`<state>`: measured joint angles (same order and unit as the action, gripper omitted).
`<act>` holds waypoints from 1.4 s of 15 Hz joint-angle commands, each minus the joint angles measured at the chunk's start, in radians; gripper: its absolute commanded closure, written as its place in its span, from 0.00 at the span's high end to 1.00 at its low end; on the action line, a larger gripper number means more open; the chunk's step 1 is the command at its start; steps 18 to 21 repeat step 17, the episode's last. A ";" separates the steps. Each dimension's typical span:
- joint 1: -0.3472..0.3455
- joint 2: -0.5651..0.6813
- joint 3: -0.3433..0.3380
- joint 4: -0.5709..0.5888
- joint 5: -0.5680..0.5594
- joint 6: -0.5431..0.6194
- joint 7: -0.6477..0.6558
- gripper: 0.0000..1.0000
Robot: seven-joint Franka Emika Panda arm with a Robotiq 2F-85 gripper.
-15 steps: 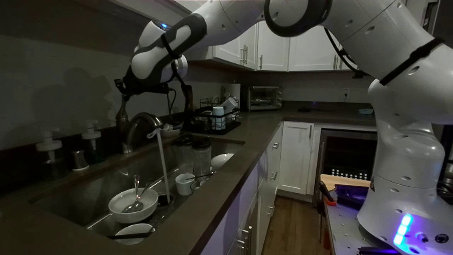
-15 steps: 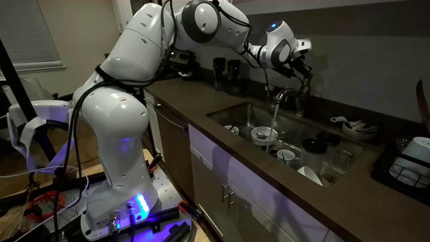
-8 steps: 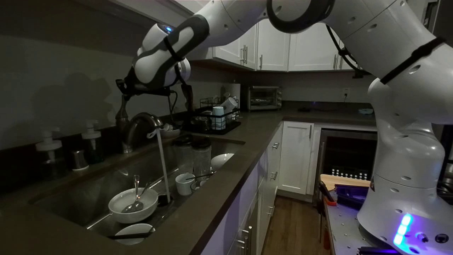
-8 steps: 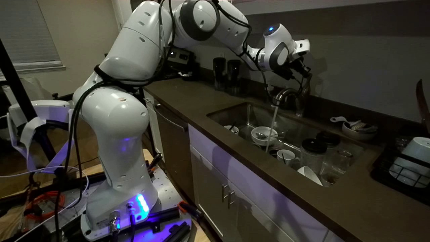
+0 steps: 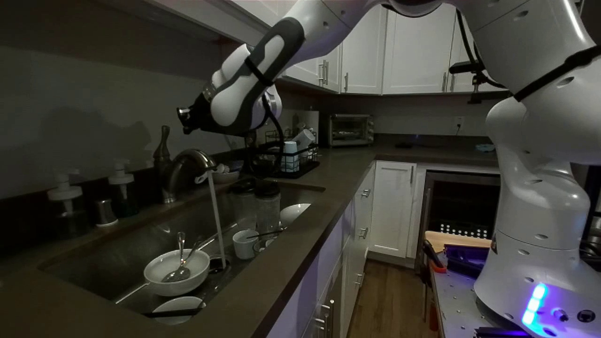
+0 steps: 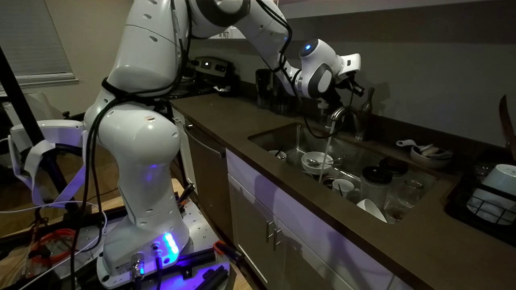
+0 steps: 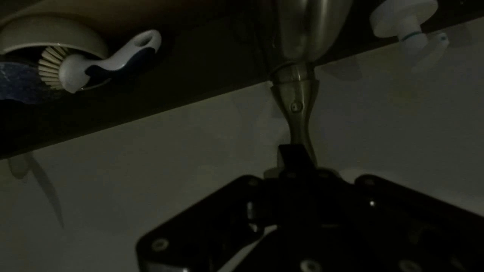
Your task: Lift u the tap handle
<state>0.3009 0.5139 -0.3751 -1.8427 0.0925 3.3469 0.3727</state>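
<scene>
The metal tap (image 5: 185, 164) has a long spout, and a stream of water runs from it into the sink in both exterior views. Its handle (image 5: 163, 142) stands upright behind the spout; it also shows in an exterior view (image 6: 368, 101) and in the wrist view (image 7: 297, 107). My black gripper (image 5: 184, 121) is shut and empty, in the air in front of the handle and near the height of its top, apart from it. In the wrist view the gripper's fingertips (image 7: 297, 162) are together and cover the upper end of the handle.
The sink (image 6: 278, 137) holds bowls, a white mug (image 5: 245, 244) and jars with black lids (image 6: 377, 175). Soap dispensers (image 5: 65, 195) stand on one side of the tap. A bowl with a brush (image 6: 430, 155) and a dish rack (image 5: 291, 162) stand on the other side.
My gripper has drawn back from the top of the handle, away from the wall and toward the robot base. The handle and the water stream look the same.
</scene>
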 commanded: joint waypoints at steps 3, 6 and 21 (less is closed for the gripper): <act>0.101 -0.299 -0.069 -0.359 -0.015 -0.037 -0.047 0.04; 0.218 -0.436 -0.208 -0.502 -0.019 -0.093 -0.092 0.04; 0.337 -0.574 -0.433 -0.550 -0.481 -0.311 0.075 0.04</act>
